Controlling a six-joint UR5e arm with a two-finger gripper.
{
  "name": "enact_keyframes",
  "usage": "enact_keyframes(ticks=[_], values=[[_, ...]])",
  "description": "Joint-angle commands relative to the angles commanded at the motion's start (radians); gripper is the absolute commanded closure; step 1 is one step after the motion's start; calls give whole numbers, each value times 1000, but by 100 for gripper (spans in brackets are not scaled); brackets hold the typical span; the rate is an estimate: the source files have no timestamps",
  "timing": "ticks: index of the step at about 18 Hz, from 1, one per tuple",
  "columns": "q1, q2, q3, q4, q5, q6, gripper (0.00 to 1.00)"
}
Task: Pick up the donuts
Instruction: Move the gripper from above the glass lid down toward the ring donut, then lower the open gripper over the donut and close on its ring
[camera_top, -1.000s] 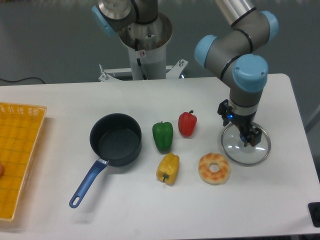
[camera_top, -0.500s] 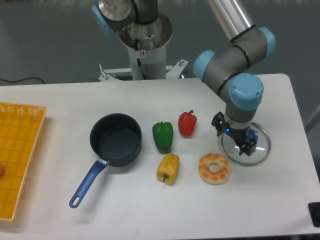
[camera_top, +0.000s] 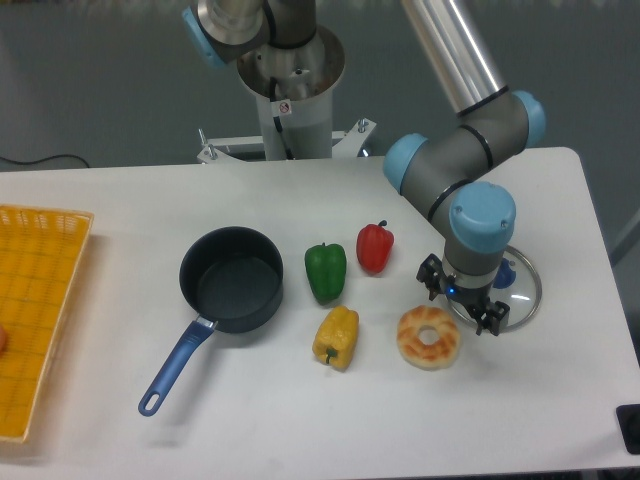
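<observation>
The donut (camera_top: 428, 338) is a tan ring with pale glaze and orange-red streaks. It lies flat on the white table (camera_top: 300, 420), right of the yellow bell pepper (camera_top: 336, 337). My gripper (camera_top: 461, 308) hangs from the arm just above and to the right of the donut, over the left rim of the glass lid (camera_top: 510, 290). Its two dark fingers stand apart with nothing between them. It does not touch the donut.
A green pepper (camera_top: 325, 271) and a red pepper (camera_top: 375, 247) stand left of the gripper. A dark pot (camera_top: 231, 278) with a blue handle sits mid-table. A yellow basket (camera_top: 35, 310) is at the left edge. The robot base (camera_top: 290, 90) is behind.
The gripper has moved left and toward the front, from over the glass lid's middle to its left rim, closer to the donut. The lid's blue knob now shows. The objects have not moved.
</observation>
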Motion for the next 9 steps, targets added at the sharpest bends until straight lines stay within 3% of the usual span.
enact_keyframes(ticks=[9], values=[[-14,-44,14,52,-3,-98,6]])
